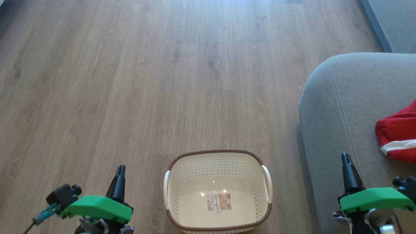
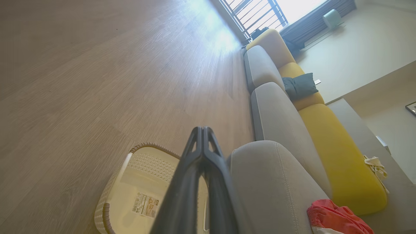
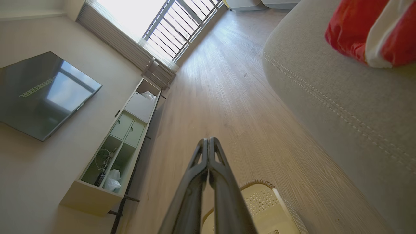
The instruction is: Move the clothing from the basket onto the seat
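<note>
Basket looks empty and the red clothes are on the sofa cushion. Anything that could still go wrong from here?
1. The clothing runs off the head view's right edge, so whether the whole pile sits securely on the seat cannot be confirmed.
2. The shut right gripper is close to the clothing; a careless swing might drag fabric off the seat.
3. The basket stands on the floor just ahead of the robot; driving forward could knock it.

The left gripper (image 1: 120, 169) rests at the lower left, its two dark fingers pressed together and pointing up. The right gripper (image 1: 345, 158) rests at the lower right, likewise closed and empty.
</note>
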`<state>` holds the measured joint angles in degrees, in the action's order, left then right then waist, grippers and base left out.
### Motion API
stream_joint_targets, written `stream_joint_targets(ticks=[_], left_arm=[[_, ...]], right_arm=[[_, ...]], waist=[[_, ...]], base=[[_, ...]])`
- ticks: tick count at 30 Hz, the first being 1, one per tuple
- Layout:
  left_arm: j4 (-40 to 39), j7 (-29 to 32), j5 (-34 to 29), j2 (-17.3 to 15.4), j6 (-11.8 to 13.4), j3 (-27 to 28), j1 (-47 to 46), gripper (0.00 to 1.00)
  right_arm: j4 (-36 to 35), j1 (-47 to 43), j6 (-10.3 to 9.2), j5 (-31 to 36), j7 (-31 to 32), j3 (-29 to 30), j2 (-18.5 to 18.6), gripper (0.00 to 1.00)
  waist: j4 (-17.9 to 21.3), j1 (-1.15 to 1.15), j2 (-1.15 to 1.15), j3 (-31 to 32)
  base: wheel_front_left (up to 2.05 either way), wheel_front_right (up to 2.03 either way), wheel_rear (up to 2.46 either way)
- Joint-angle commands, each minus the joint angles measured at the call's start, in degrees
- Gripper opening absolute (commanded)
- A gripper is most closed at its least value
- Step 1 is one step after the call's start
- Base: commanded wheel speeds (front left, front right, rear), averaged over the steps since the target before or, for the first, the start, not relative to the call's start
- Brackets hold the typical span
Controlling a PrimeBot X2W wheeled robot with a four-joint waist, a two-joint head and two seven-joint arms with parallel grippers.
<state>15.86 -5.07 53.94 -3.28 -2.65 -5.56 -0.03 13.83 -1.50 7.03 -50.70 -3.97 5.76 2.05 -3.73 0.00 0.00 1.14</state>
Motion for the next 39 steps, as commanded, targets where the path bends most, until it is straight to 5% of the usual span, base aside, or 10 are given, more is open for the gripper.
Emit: stream_joint_targets(ticks=[1,39], left_arm=[[-1.84,0.30,1.54,-0.49,-0.53,1.46,-2.99,0.00],[-1.85,6.55,24.47,-0.49,-3.15,7.18,-4.85,0.00]], right_arm=[[-1.62,3.41,0.24,-1.62,0.33,-0.28,0.50,0.00],[-0.51,6.01,0.37,-25.86,6.49,0.35,0.70,0.00]], waist=[[0.07,0.00,0.00,-0.03],[2.30,0.00,0.00,-0.81]], base=[[0.00,0.00,0.00],[0.00,0.00,0.00]])
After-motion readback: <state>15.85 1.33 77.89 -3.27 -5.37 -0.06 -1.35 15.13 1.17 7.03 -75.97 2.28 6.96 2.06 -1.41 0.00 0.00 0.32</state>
